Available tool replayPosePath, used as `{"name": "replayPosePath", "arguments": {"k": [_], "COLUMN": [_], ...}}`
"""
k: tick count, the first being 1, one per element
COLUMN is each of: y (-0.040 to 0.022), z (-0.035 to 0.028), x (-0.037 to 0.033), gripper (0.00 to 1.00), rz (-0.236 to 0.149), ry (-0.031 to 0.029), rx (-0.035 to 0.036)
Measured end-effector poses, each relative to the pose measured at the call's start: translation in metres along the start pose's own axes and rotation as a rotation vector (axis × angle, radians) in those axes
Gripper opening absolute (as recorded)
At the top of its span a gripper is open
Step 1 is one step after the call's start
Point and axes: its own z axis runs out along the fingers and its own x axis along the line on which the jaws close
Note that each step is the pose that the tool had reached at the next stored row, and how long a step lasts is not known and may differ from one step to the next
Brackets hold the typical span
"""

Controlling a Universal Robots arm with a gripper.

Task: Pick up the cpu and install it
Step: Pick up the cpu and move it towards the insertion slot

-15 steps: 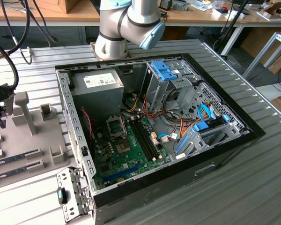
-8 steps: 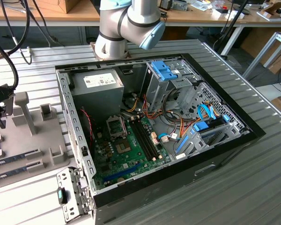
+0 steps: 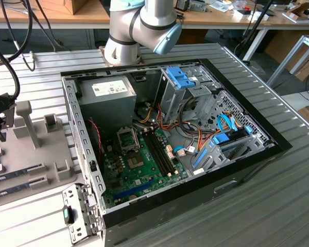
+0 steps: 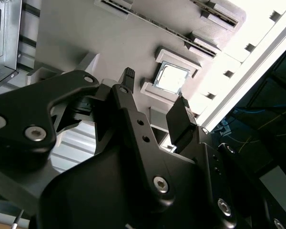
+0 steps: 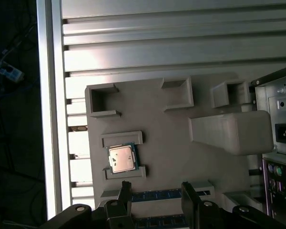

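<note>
cpu (image 5: pixel 121 158) in grey tray (image 5: pixel 167 148) on slatted table (image 5: pixel 157 52); gripper (image 5: pixel 156 187) spread, empty, seemingly hovering above.

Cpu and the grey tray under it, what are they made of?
The cpu looks like metal on top: silvery and shiny, with a thin green board rim. The tray is probably plastic: matte grey, with blocky raised walls.

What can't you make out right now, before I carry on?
cpu: glare washes out its top in the second wrist view; cut by the exterior view's left edge.
Socket: too small in the exterior view to tell if empty.
Memory sticks: partly behind the gripper in the first wrist view.
</note>
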Motion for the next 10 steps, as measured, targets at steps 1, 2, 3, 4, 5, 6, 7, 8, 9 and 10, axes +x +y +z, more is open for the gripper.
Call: {"name": "replayPosePath", "arguments": {"k": [1, 2, 3, 4, 5, 6, 7, 8, 9, 10], "y": [0.0000, 0.0000, 0.0000, -0.0003, -0.0006, -0.0006, -0.0006, -0.0006, -0.0007, -0.0007], "z": [0.0002, 0.0004, 0.0004, 0.0053, 0.0103, 0.0104, 0.0105, 0.0107, 0.0108, 0.0109], "x": [0.0001, 0.0001, 0.0002, 0.0020, 0.0033, 0.0033, 0.0034, 0.0035, 0.0038, 0.0039], "gripper": [0.54, 0.54, 0.54, 0.54, 0.54, 0.54, 0.54, 0.54, 0.54, 0.54], "rz": [0.000, 0.000, 0.000, 0.000, 0.000, 0.000, 0.000, 0.000, 0.000, 0.000], "ry": [-0.0001, -0.0001, 0.0000, -0.0001, 0.0000, -0.0001, -0.0001, -0.0001, -0.0001, -0.0001], "rx": [-0.0001, 0.0000, 0.0000, -0.0001, 0.0000, -0.0001, -0.0001, -0.0001, -0.0001, 0.0000]}}
